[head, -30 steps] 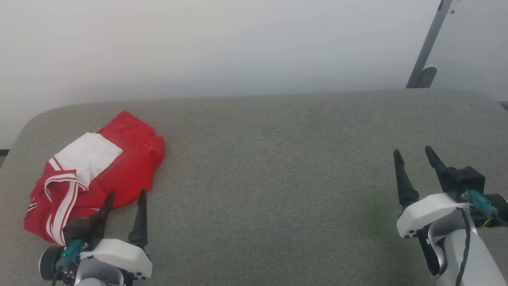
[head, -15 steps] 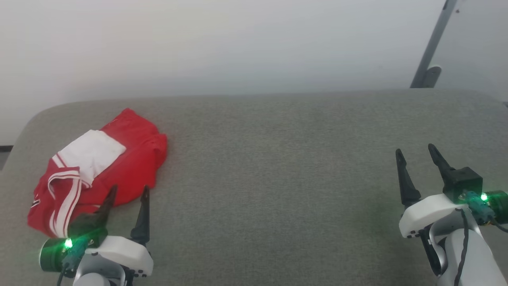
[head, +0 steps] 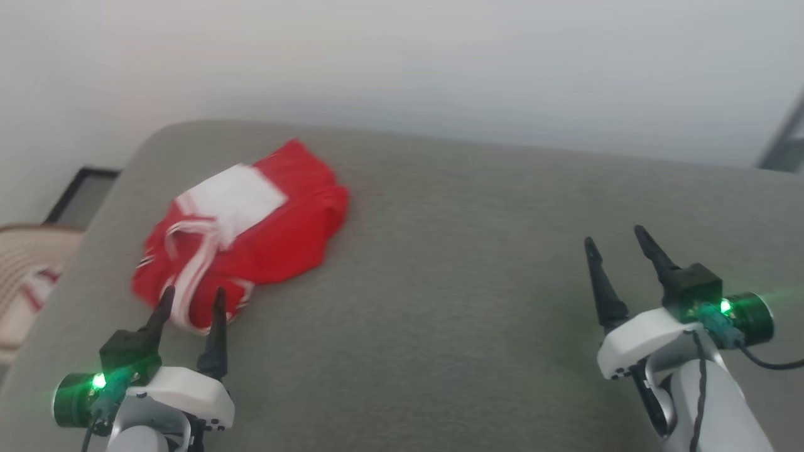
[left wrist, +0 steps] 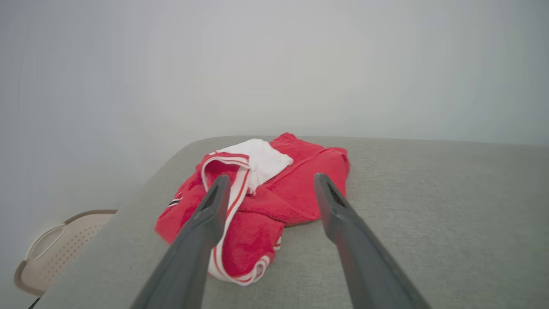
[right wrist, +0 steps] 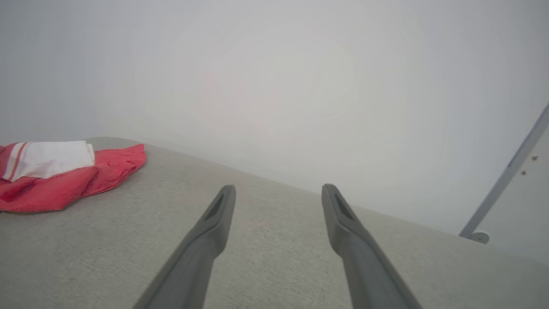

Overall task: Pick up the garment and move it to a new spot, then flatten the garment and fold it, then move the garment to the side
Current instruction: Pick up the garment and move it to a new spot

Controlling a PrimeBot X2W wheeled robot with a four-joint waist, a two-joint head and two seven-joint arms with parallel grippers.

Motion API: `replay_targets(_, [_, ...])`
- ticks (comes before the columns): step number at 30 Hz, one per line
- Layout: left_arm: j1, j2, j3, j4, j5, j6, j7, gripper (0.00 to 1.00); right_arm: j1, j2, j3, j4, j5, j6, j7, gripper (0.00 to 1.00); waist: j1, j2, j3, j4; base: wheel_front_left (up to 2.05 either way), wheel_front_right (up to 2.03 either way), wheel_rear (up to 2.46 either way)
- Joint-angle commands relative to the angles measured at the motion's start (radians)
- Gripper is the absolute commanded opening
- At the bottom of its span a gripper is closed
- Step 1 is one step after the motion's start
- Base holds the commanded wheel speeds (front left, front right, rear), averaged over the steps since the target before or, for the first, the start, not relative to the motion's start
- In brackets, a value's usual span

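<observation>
The garment [head: 276, 232], a red shirt with a white sleeve end and red-and-white striped trim, lies crumpled near the far left corner of the grey padded table [head: 440, 282]. It also appears in the left wrist view as the garment [left wrist: 296, 193] and at the left edge of the right wrist view as the garment [right wrist: 64, 180]. My left gripper [head: 193, 296] hovers open just in front of its near edge, fingers pointing at it, nothing between them. My right gripper [head: 619, 238] stands open far to the right over bare table, empty.
A beige perforated basket [head: 25, 282] sits off the table's left edge, also seen as the basket [left wrist: 55, 249]. A grey metal post [right wrist: 506, 171] leans against the white wall at the far right. The table's left corners are rounded.
The head camera has turned left, so the whole picture shifted right and the basket came into view. Green lights came on at both wrists. The garment lies as before.
</observation>
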Motion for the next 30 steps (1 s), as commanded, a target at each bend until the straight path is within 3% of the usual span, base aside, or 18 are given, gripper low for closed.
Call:
replay_targets(1, [-0.01, -0.006, 0.005, 0.001, 0.003, 0.004, -0.005, 1.0, -0.01, 0.004, 0.006, -0.003, 0.007, 0.0, -0.006, 1.0, 0.0, 0.0, 0.017, 0.077, 0.0, 0.0, 0.0])
replay_targets(13, [0.033, -0.053, 0.06, -0.018, -0.012, 0.023, -0.005, 1.0, -0.027, 0.03, 0.091, 0.024, 0.034, 0.0, -0.006, 1.0, 0.0, 0.0, 0.013, 0.313, 0.0, 0.0, 0.0])
replay_targets(24, [0.11, -0.08, 0.13, -0.099, -0.056, 0.041, -0.005, 1.0, -0.083, 0.045, 0.208, 0.066, 0.079, 0.0, -0.006, 1.0, 0.0, 0.0, 0.025, 0.329, 0.0, 0.0, 0.0])
replay_targets(30, [0.085, -0.077, 0.077, -0.08, -0.024, 0.012, -0.005, 1.0, -0.067, 0.045, 0.186, 0.062, 0.083, 0.0, -0.006, 1.0, 0.0, 0.0, 0.022, 0.316, 0.0, 0.0, 0.0])
